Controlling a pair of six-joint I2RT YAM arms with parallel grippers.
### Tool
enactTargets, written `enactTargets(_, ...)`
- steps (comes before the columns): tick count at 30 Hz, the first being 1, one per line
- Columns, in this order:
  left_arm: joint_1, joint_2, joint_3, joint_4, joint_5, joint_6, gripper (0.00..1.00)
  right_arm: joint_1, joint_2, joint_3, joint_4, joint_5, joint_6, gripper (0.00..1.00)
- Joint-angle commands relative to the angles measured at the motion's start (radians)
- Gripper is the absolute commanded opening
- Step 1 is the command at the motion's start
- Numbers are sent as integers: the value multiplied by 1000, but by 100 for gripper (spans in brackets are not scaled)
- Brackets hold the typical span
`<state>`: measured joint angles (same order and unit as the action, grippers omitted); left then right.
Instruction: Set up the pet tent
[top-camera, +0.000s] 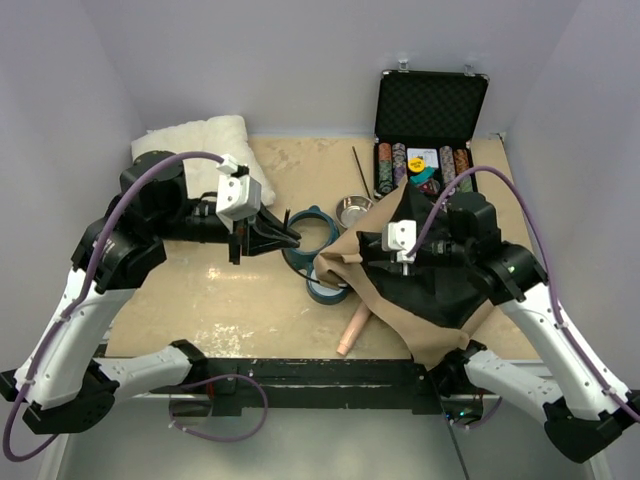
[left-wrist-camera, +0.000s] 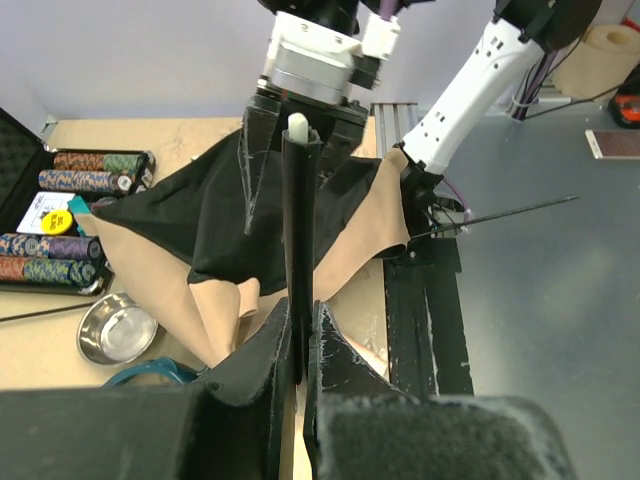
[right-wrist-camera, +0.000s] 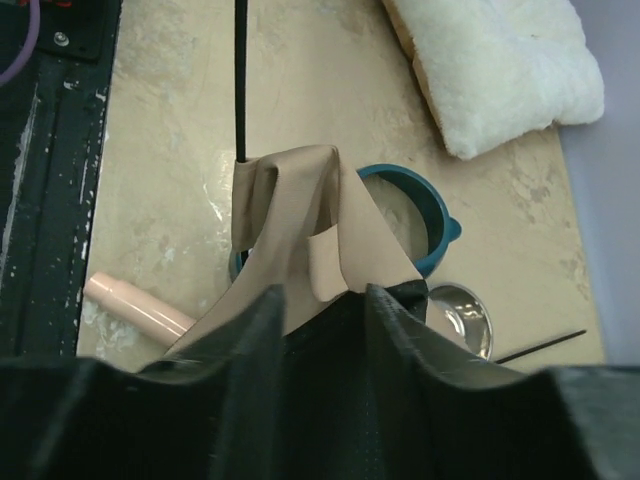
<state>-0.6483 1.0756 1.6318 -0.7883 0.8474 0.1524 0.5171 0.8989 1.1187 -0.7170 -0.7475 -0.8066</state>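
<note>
Pet tent (top-camera: 430, 290) is not up. It lies collapsed, tan and black fabric heaped on the right half of the table (top-camera: 200, 300), under the right arm, with one edge draped over the teal bowls (top-camera: 308, 235).

Step in hand, as I read it: feed a pole into the fabric sleeve. To do it well:
- Keep the dark pole (left-wrist-camera: 298, 230) in line with the sleeve mouth.
- Push in short strokes.
- Have the other arm pin the hem close to that mouth so the cloth does not bunch or ride along.
- Watch the pole tip for snags on the mesh lining.
- Keep the push low so the bowls and steel dish (top-camera: 352, 210) are not knocked.

Left gripper (left-wrist-camera: 302, 320): fingers pressed together on the dark pole, gripping it near one end. The pale tip sticks up a short way from the fingers.

Right gripper (right-wrist-camera: 325, 300): fingers parted about halfway. A fold of tan fabric (right-wrist-camera: 290, 200) sits in and just past the gap. It looks loose, not pinched, though the near view makes contact hard to judge.

A thin pole (right-wrist-camera: 240, 70) enters the tan fold in the right wrist view. I can't tell if it is the one the left fingers hold.

A spare thin pole (top-camera: 358, 165) lies by the chip case (top-camera: 430, 100), and the white pillow (top-camera: 200, 140) sits at the back left.
</note>
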Motion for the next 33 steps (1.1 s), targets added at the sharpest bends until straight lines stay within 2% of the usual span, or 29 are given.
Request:
enactTargets(1, 7, -6, -16, -91, -10, 62, 0, 4, 60, 35, -13, 11, 102, 37)
enactTargets(3, 7, -3, -9, -86, -5, 55, 0, 4, 81, 29, 2, -3, 107, 42)
enactTargets(5, 6, 4, -3, -86, 2, 52, 0, 4, 74, 14, -24, -3, -4, 58)
enactTargets(8, 6, 7, 0, -88, 16, 45, 0, 3, -10, -77, 5, 17, -204, 63)
enactTargets(12, 7, 4, -1, -94, 25, 38, 0, 4, -161, -250, 301, 43, -225, 68)
enactTargets(15, 7, -3, -6, -97, 30, 32, 0, 4, -195, -328, 375, 27, -342, 76)
enactTargets(17, 6, -3, -6, -98, 30, 32, 0, 4, -199, -364, 436, 23, -359, 80)
enactTargets(22, 7, -6, -4, -100, 27, 26, 0, 3, -117, -387, 514, 2, -391, 75)
enactTargets(25, 6, -3, -3, -97, 27, 24, 0, 3, -52, -369, 507, -15, -417, 62)
enactTargets(33, 6, 14, 3, -91, 39, 35, 0, 4, -3, -338, 277, -39, -689, 58)
